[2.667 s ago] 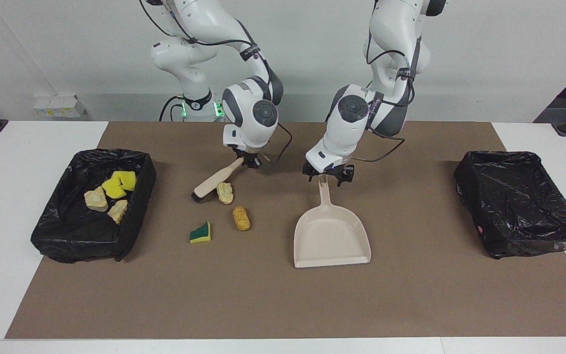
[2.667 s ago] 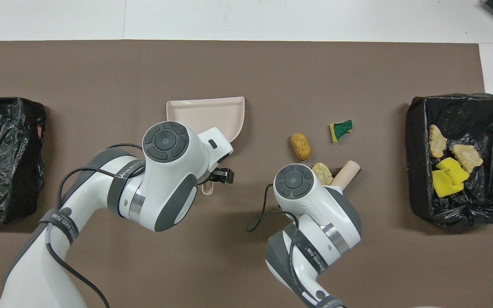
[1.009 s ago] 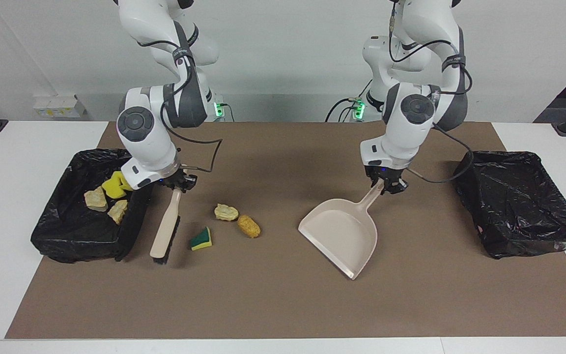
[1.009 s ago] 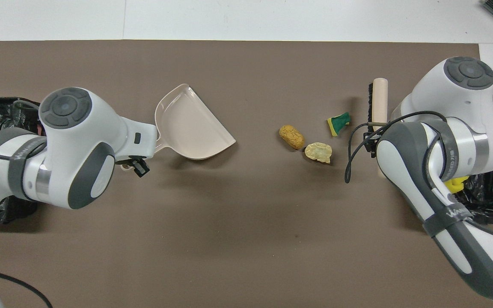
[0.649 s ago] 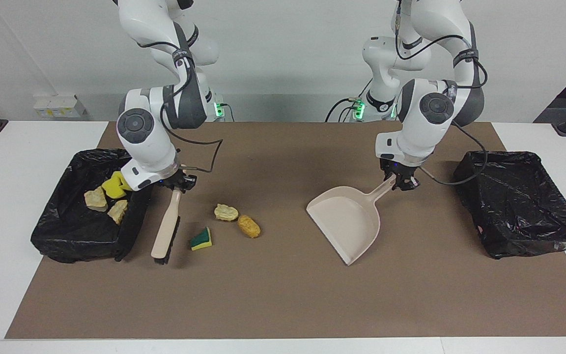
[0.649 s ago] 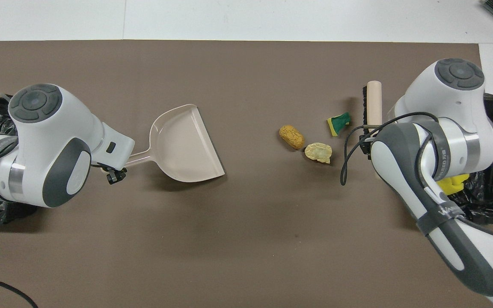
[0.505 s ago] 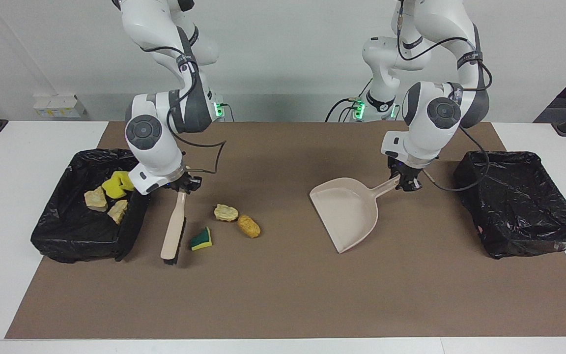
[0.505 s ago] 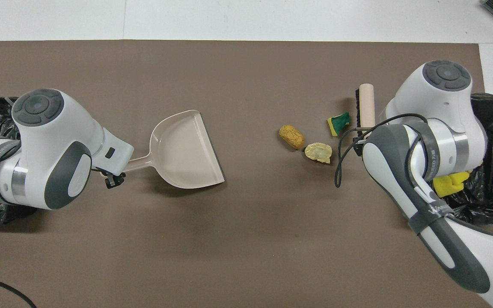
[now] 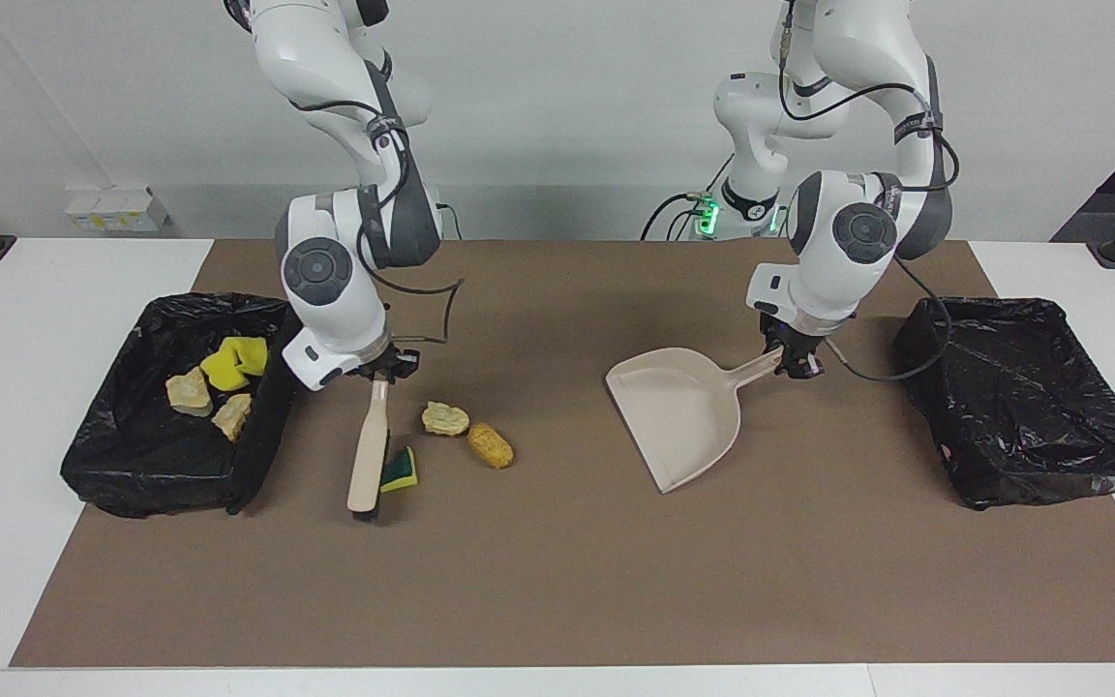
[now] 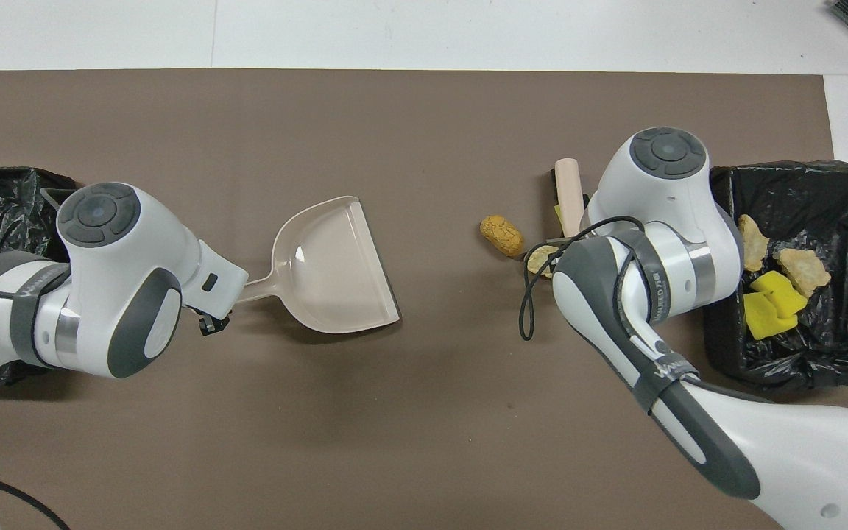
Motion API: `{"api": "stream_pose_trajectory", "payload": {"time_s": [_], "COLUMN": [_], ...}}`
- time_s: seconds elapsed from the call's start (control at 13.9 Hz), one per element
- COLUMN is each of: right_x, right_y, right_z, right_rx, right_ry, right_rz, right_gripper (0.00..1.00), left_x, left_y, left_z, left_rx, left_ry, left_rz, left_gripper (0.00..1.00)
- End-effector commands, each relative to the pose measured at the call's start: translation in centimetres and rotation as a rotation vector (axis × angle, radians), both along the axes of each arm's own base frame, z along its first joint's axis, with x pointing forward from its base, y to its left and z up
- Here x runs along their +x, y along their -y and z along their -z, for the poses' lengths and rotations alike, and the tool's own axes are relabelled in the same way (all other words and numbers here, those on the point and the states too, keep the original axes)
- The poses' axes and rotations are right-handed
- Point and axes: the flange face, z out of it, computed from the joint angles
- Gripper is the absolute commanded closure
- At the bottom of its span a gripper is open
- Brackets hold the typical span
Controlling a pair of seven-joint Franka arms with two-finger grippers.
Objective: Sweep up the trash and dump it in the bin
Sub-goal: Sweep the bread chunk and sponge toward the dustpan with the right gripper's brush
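Trash (image 9: 466, 431) near right end effector (image 9: 385, 368), apparently

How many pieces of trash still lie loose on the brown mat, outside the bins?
3. The green-and-yellow sponge wedge lies against the brush; the pale tan piece and the golden piece lie side by side, toward the dustpan. None seems hidden.

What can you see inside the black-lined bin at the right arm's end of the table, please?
The bin holds four scraps in the facing view: two yellow sponge chunks and two tan bread-like pieces. The right arm's wrist hides the corner of the bin nearest it, so anything there cannot be seen.
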Motion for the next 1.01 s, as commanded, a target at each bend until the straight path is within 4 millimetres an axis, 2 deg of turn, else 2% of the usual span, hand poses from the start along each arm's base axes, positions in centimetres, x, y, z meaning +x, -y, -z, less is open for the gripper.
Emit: {"api": "stream_pose_trajectory", "payload": {"time_s": [0.0, 0.14, 0.29, 0.43, 0.58, 0.79, 0.94], "right_x": [-0.8, -1.4, -0.9, -0.4, -0.2, -0.4, -2.1], "right_y": [-2.7, -5.1, -5.9, -4.6, -3.5, -1.5, -0.8], "right_z": [-0.1, -0.6, -2.4, -5.0, -5.9, -5.5, -5.0], "right_rx": [0.064, 0.09, 0.102, 0.112, 0.111, 0.104, 0.076], "right_ry": [-0.002, -0.007, 0.026, 0.063, 0.074, 0.038, -0.004], "right_rz": [-0.014, 0.009, 0.017, 0.025, 0.04, 0.011, 0.004], "right_gripper": [1.0, 1.0, 1.0, 1.0, 1.0, 1.0, 1.0], "left_x": [-0.7, -0.7, -0.7, -0.7, -0.7, -0.7, -0.7], "left_y": [0.8, 0.9, 1.1, 1.1, 1.1, 1.1, 1.1], "left_z": [-0.3, -0.3, -0.4, -0.3, -0.3, -0.3, -0.3], "left_rx": [-0.002, -0.003, -0.003, -0.002, -0.002, -0.001, -0.001], "left_ry": [0.041, 0.043, 0.045, 0.045, 0.045, 0.046, 0.048], "left_rz": [0.03, 0.033, 0.035, 0.025, 0.025, 0.013, 0.004], "left_gripper": [1.0, 1.0, 1.0, 1.0, 1.0, 1.0, 1.0]}}
